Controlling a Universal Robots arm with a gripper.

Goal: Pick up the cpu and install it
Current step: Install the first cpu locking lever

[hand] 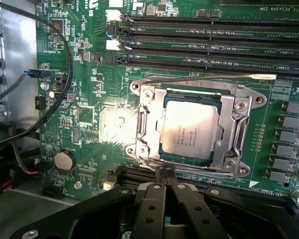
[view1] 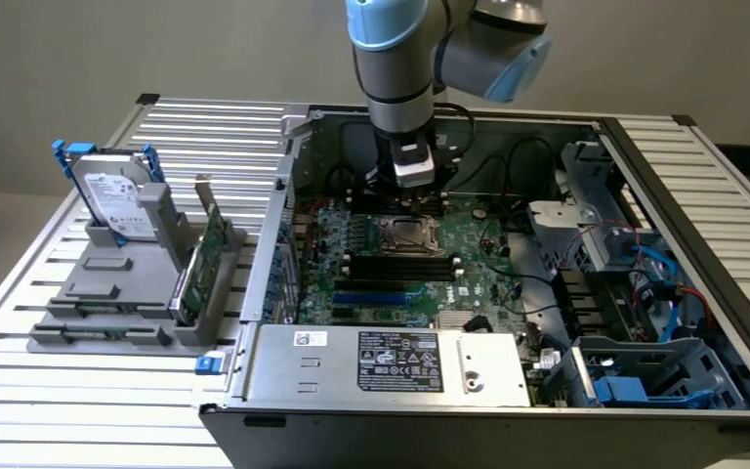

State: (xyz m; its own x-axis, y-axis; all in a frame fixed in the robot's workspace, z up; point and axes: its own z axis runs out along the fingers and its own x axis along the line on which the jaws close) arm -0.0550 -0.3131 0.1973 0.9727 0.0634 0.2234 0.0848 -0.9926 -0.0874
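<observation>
Black jaws point(hand: 164, 186) are sitting nearest the wrist camera, clenched together with nothing between them, their tips hovering just off the edge of the socket frame point(hand: 229, 169). Nothing is being gripped.

Inside that metal frame the cpu point(hand: 189, 132) is lying flat, silver top facing up, with a thin green rim showing around it. It is seated within the socket opening, apart from the jaws. Rows of long dark memory slots point(hand: 199, 35) are running along the green motherboard point(hand: 84, 114) beyond the socket, and a round coin battery point(hand: 65, 160) is sitting on the board to one side. A black cable point(hand: 65, 64) is looping across the board's edge.

In the exterior view, the arm point(view1: 401, 68) is reaching down from the top centre of the frame into the open computer case point(view1: 701, 195), its wrist poised just above the socket point(view1: 408, 234) in the middle of the board. The case is resting on a slatted metal counter point(view1: 36, 410). At the left of the frame a grey stand point(view1: 114, 293) is holding a hard drive point(view1: 112, 200) upright with a blue bracket, well apart from the case.
</observation>
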